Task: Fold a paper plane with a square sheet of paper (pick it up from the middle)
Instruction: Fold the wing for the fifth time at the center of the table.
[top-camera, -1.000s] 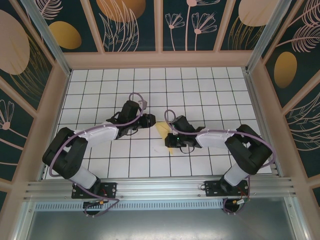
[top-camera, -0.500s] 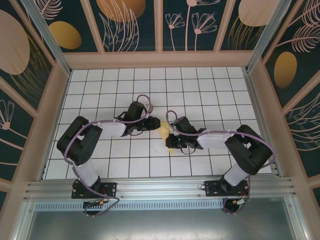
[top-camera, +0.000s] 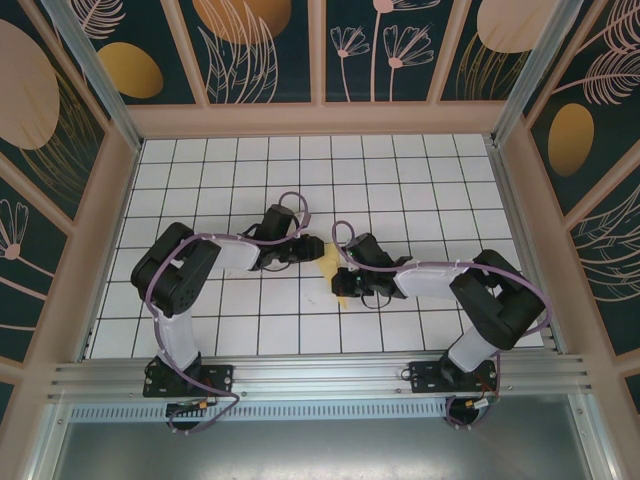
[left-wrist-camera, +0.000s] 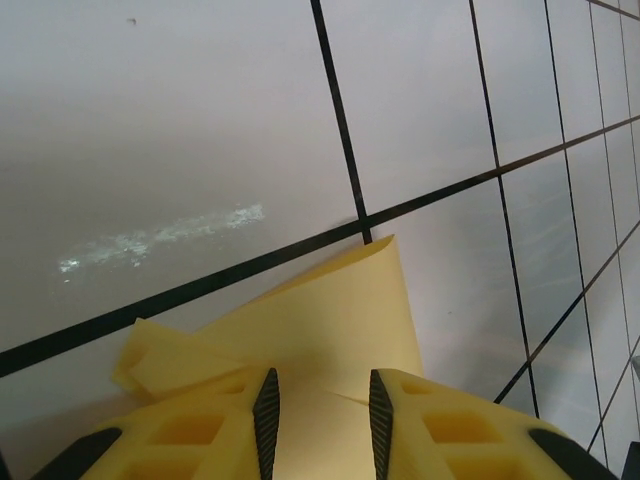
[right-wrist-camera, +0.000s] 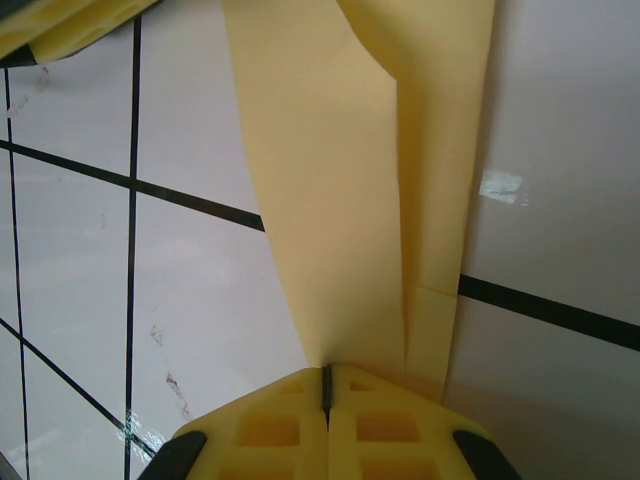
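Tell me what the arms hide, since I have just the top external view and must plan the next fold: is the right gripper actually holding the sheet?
Observer: It looks so. On the right wrist view the right gripper has its jaws fully shut, and the sheet of paper runs straight into the seam between them.
Operator: And the left one?
Observer: The left gripper has its jaws apart, with paper showing in the gap between them, so it is not clamped.
Operator: Is the sheet flat?
Observer: No. It is folded, one layer overlapping another along a sharp crease.
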